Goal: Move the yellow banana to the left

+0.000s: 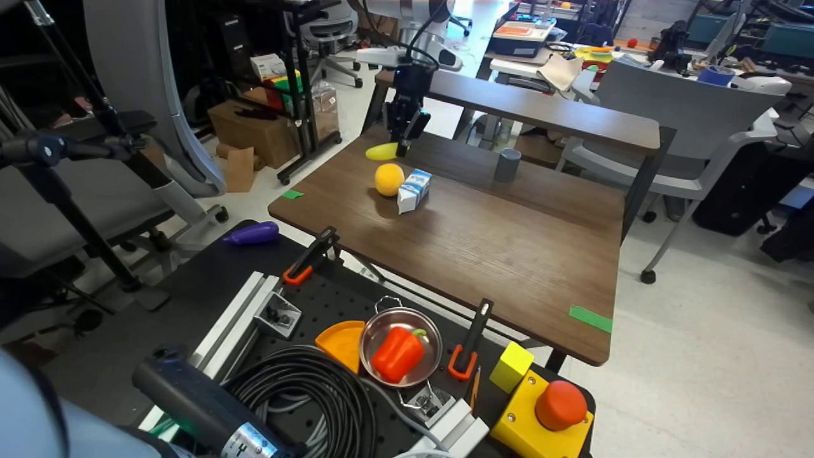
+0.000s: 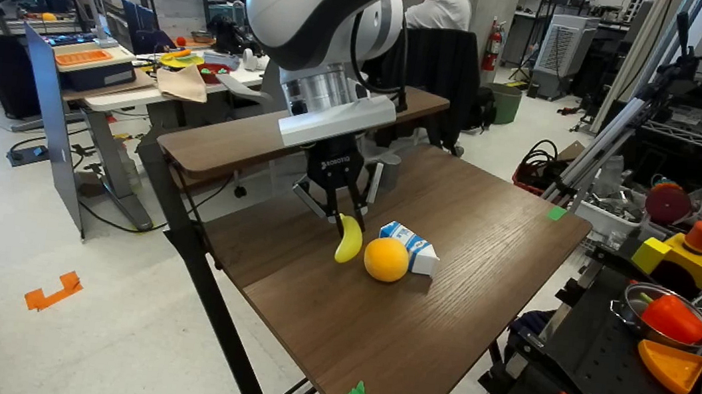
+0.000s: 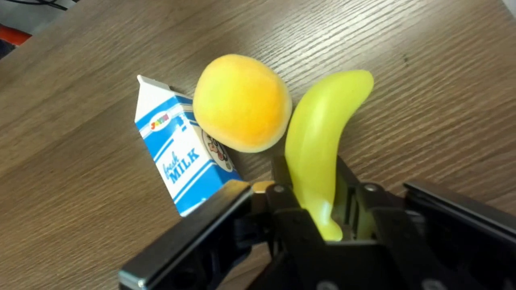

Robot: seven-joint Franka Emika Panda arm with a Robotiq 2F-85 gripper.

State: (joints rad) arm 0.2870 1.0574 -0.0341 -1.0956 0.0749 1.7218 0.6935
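The yellow banana (image 1: 381,151) is a short curved crescent, and it also shows in an exterior view (image 2: 349,240) and in the wrist view (image 3: 322,108). My gripper (image 3: 311,169) is shut on it, with a finger on each side of its lower part. The far end of the banana sticks out past the fingertips. In both exterior views the gripper (image 1: 402,146) (image 2: 351,220) points down over the table and holds the banana low. I cannot tell whether the banana touches the table. Part of its sides is hidden by the fingers.
A round yellow-orange fruit (image 1: 389,180) (image 2: 386,259) (image 3: 242,102) lies close beside the banana. A blue and white milk carton (image 1: 414,189) (image 3: 181,149) lies against or beside it. A grey cup (image 1: 507,165) and a raised shelf (image 1: 540,111) stand along the brown table (image 1: 496,254).
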